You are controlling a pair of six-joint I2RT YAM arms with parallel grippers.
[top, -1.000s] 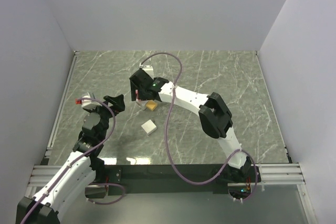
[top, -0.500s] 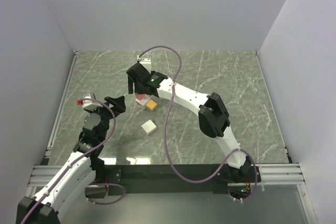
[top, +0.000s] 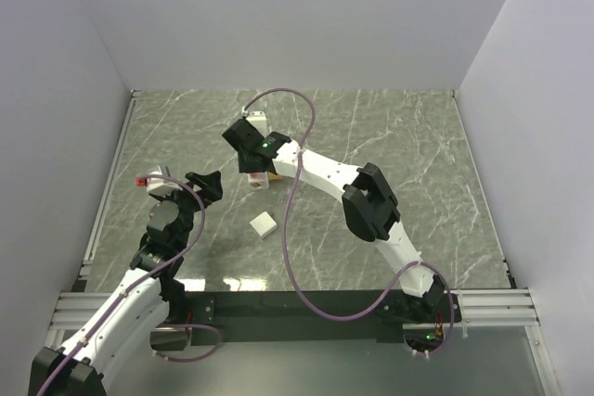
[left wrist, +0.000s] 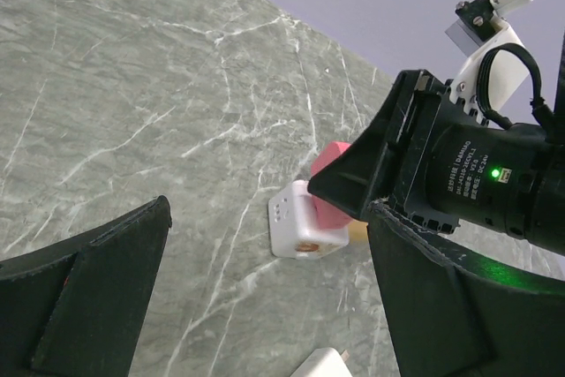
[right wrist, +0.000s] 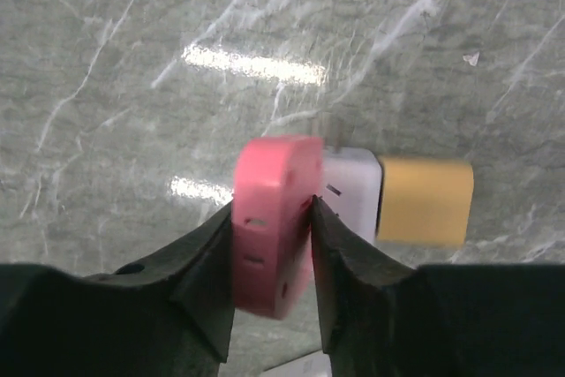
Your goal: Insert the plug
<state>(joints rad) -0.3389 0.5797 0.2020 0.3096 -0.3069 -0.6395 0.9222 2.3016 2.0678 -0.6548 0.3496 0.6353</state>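
Observation:
In the right wrist view a pink block (right wrist: 269,236) stands against a white socket cube (right wrist: 351,192), with a yellow block (right wrist: 424,200) on the cube's other side. My right gripper (right wrist: 272,207) is shut on the pink block, one finger pressed on each flat side. From above, that gripper (top: 252,166) covers part of the cube (top: 261,182). A loose white plug (top: 264,223) lies on the table nearer the arms, and a metal prong shows on it in the left wrist view (left wrist: 322,365). My left gripper (left wrist: 265,306) stands open and empty, facing the cube (left wrist: 296,227).
The marble table (top: 418,164) is boxed in by white walls at the back and on both sides. A purple cable (top: 295,220) loops from the right arm's wrist down to its base. A small red tab (top: 141,179) sits on the left wrist.
My right gripper has moved slightly left over the cube and closed from wide open onto the pink block. The left arm and the white plug have not moved.

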